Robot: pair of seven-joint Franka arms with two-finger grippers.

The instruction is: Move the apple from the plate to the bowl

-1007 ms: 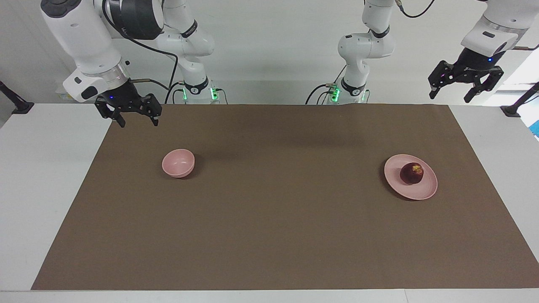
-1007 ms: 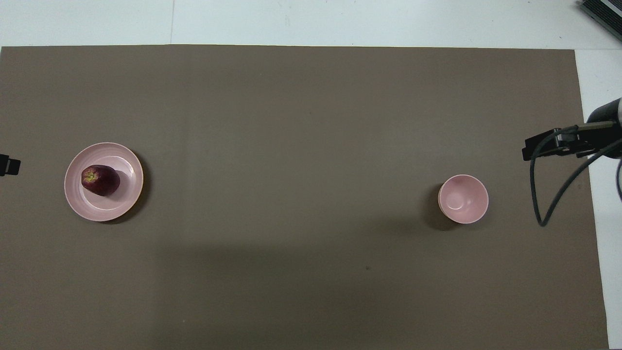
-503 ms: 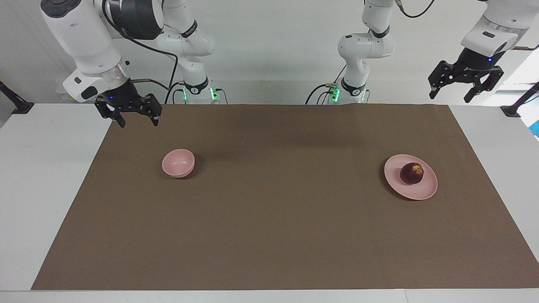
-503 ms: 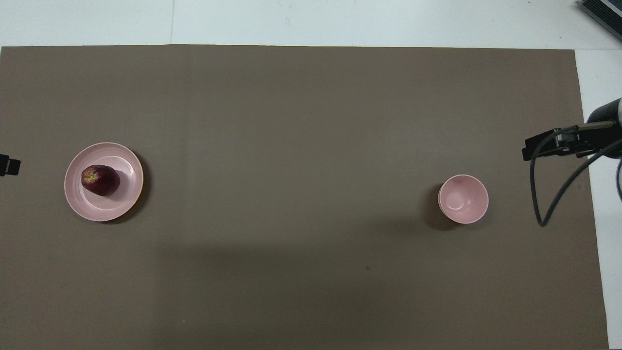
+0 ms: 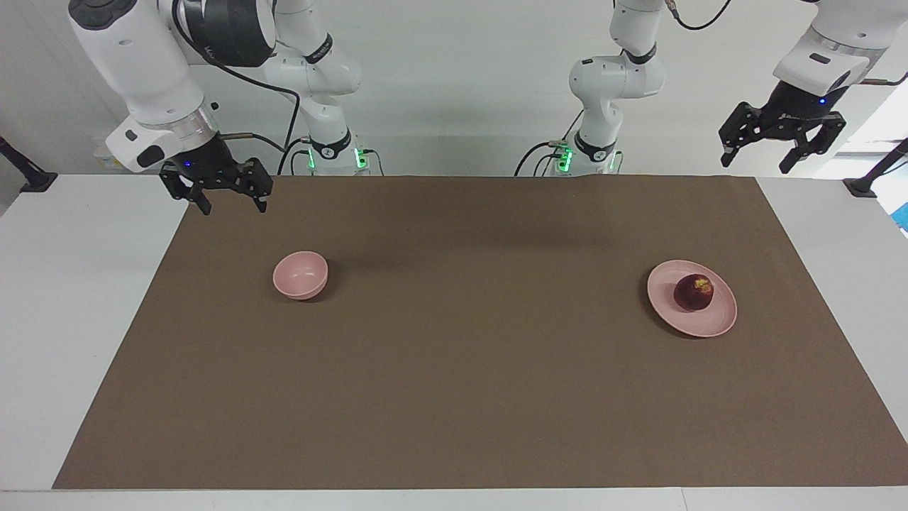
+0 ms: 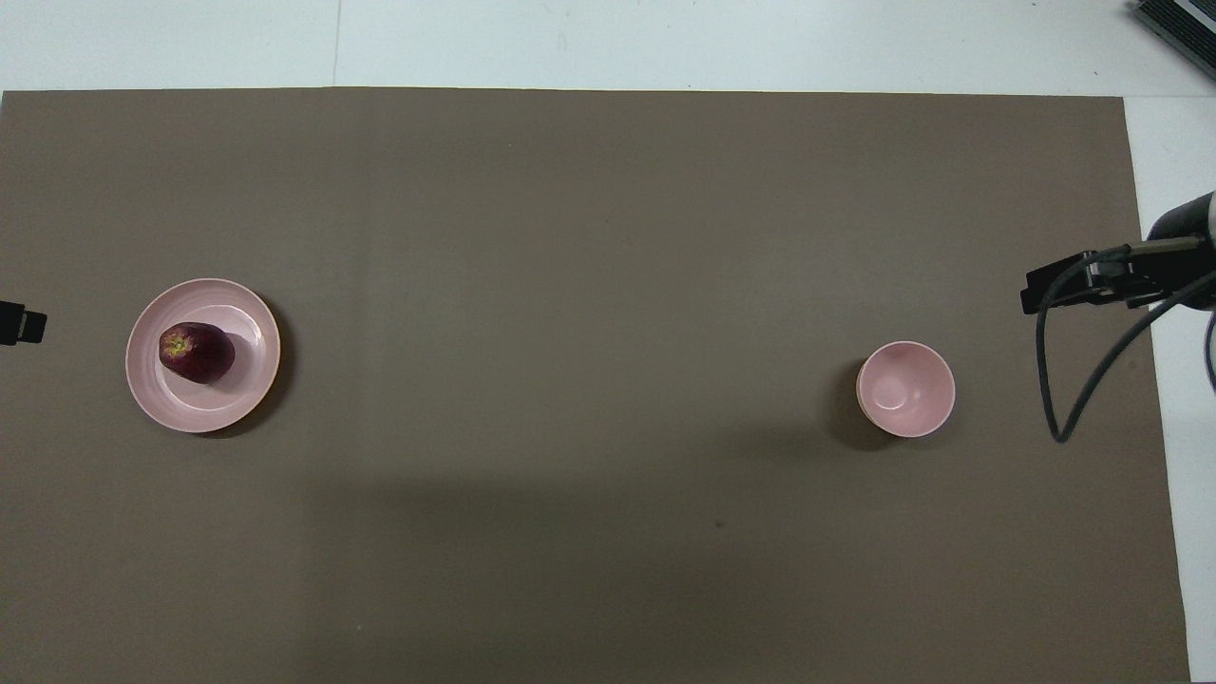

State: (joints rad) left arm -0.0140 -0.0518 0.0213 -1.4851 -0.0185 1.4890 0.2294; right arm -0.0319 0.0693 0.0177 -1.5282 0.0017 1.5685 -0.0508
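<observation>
1. Facing view: the apple (image 5: 694,292), dark red with a yellowish patch at the top, sits on the pale pink plate (image 5: 702,323), toward the edge of the plate nearer the robots. The plate lies on the brown mat (image 5: 468,369) at the left arm's end of the worktop (image 5: 64,284).
2. The small pink bowl (image 5: 301,275) stands upright and empty on the mat toward the right arm's end, well apart from the plate.
3. The left gripper (image 5: 782,144) hangs high in the air over the mat's corner at the left arm's end, its fingers spread wide and holding nothing.
4. The right gripper (image 5: 226,200) hangs high over the mat's edge at the right arm's end, near the bowl but not touching it; its fingers are also spread apart and empty.
5. Overhead view: the apple (image 6: 196,352) rests off-centre on the plate (image 6: 237,323), with the bowl (image 6: 905,389) across the mat (image 6: 589,285), about level with it.
6. Only a dark tip of the left gripper (image 6: 21,325) shows at the picture's edge beside the plate.
7. The right gripper (image 6: 1092,280) shows as a dark body with a looping cable over the mat's edge beside the bowl.
</observation>
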